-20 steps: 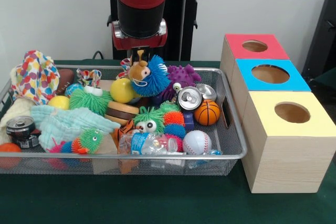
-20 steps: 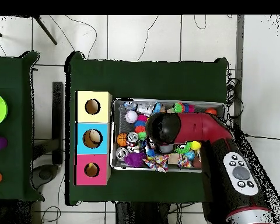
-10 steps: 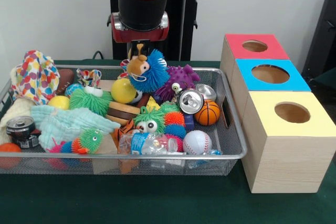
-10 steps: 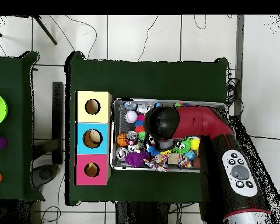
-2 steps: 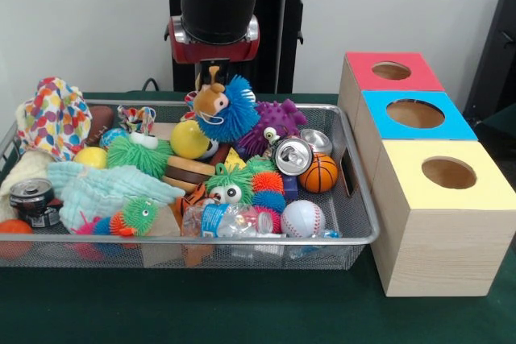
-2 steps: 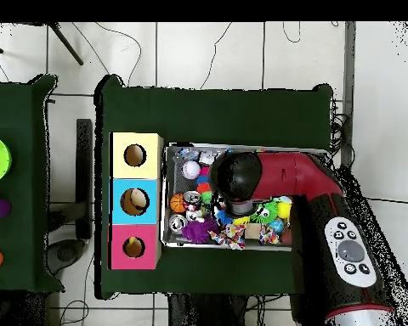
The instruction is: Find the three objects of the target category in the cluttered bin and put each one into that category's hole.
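A: Front view: your gripper is pinched on the brown plush toy; it hangs above the bin's back; lift step, I'd say.

B: Overhead: the arm hides it; next you'd carry it to the boxes; which hole, can't tell.

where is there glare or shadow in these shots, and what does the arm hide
Front view: bright glint on the tilted silver can; soft shadow under the wire bin on the green cloth. Overhead view: flat light, and the arm covers the bin's middle, hiding the blue fuzzy toy and the gripper.
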